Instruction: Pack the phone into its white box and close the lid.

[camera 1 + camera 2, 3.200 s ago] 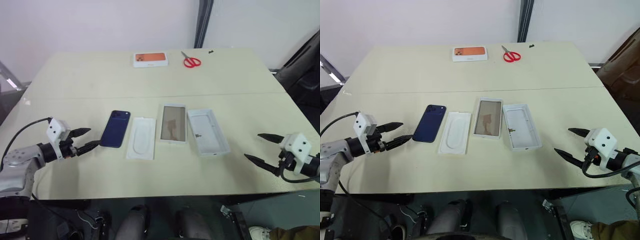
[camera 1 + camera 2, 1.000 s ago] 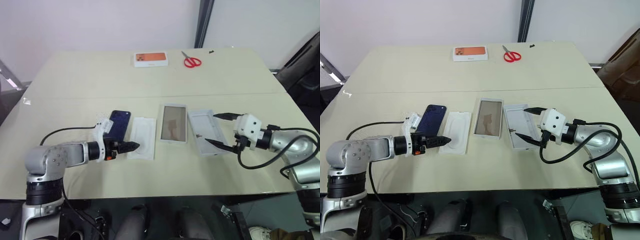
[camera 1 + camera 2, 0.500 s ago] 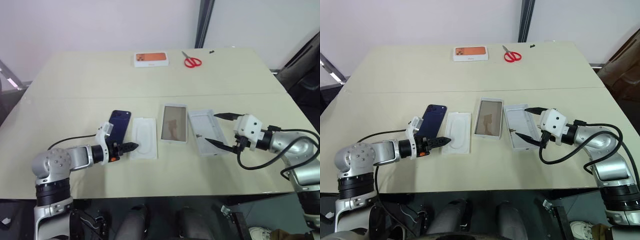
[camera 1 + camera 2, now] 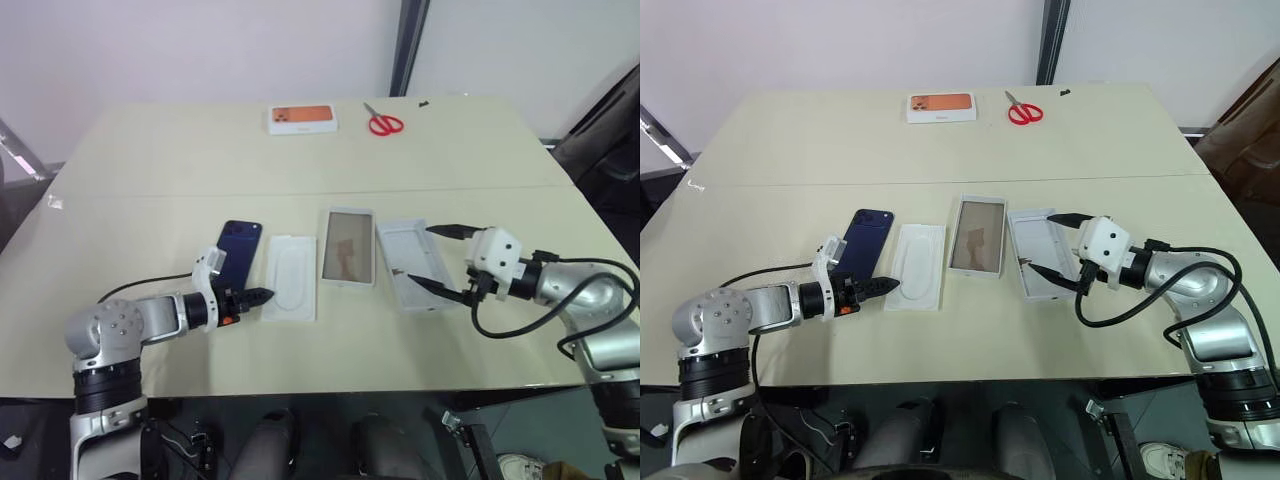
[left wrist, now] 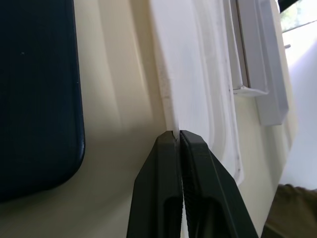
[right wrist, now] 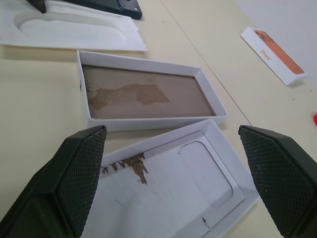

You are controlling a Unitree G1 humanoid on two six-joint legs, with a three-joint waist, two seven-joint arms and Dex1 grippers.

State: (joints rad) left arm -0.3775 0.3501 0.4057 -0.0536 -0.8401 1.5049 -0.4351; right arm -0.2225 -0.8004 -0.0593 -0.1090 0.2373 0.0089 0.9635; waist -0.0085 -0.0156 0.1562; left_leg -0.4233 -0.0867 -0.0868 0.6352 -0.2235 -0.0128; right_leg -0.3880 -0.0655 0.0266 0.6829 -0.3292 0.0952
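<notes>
On the smooth, pale table [image 4: 150, 160] four flat things lie in a row. From left to right: the phone [image 4: 234, 253], dark blue with rounded corners; a thin white insert [image 4: 290, 290] with a long oval pressed into it; the white box [image 4: 347, 246], a shallow card tray with a shiny brown floor; and the lid [image 4: 412, 264], a deeper white tray lying open side up with small dark marks inside.

The left gripper [image 5: 177, 135] has its two black fingers pressed together — they pinch the near left edge of the insert, and that edge looks a bit lifted, though it is hard to be sure. The phone lies flat just left of it, not held.

The right gripper [image 4: 432, 257] has its bumpy black fingers spread wide over the right side of the lid.

At the far edge lie a white box with an orange face [image 4: 301, 118] and red-handled scissors [image 4: 382, 122].
</notes>
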